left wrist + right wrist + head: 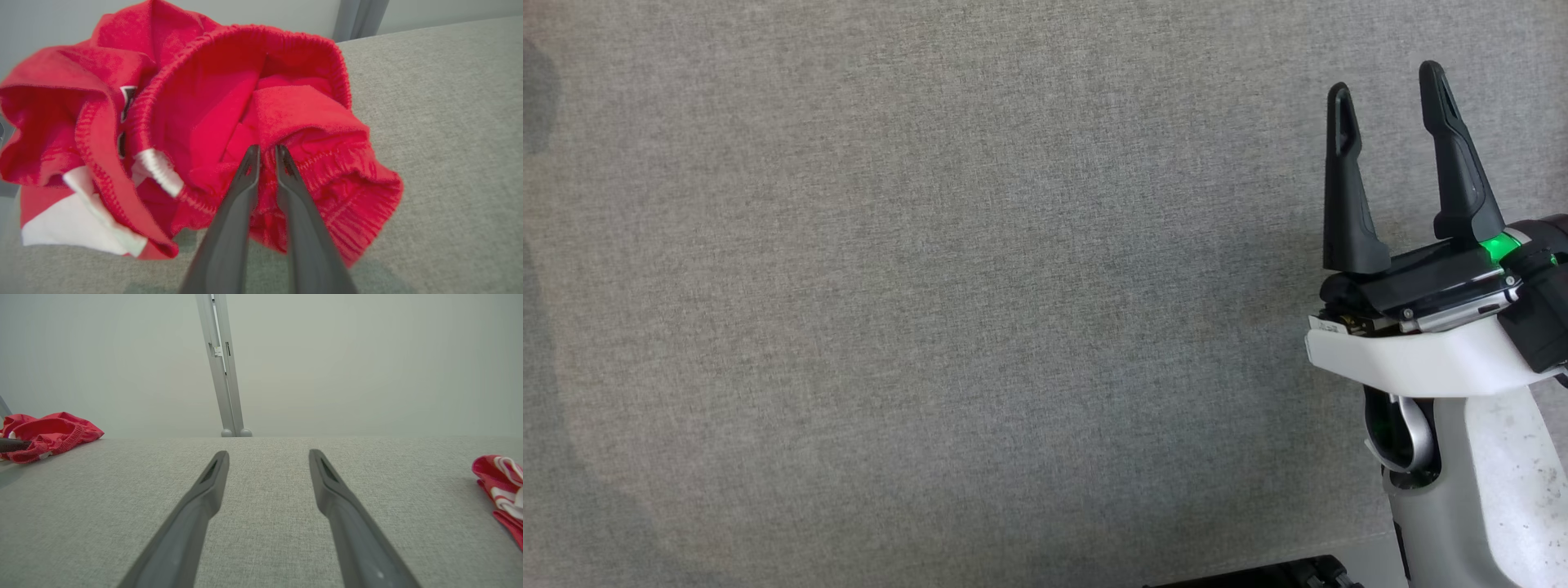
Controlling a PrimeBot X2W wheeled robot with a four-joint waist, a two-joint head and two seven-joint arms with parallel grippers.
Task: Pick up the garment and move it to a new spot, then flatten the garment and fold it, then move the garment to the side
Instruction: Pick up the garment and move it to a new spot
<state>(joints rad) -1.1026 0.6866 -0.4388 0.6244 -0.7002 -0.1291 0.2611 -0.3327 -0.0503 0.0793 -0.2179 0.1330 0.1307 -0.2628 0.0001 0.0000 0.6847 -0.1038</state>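
left pincer [268,149] | nipped onto garment [196,110] waistband | right pincer [1387,77] well apart, spread

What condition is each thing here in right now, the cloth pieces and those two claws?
Red cloth garment with elastic waistband: crumpled, not yet flattened.
Left gripper: jaws pinched on its waistband.
Right gripper: jaws open, holding nothing.
Red-and-white striped cloth: folded, lying loose.
Grey fabric table: flat, smooth.

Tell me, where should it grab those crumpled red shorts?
By the thick elastic waistband, from the side nearest the arm. The shorts lie crumpled with that rim raised as a firm ridge facing the left pincer, which is pinched on it.
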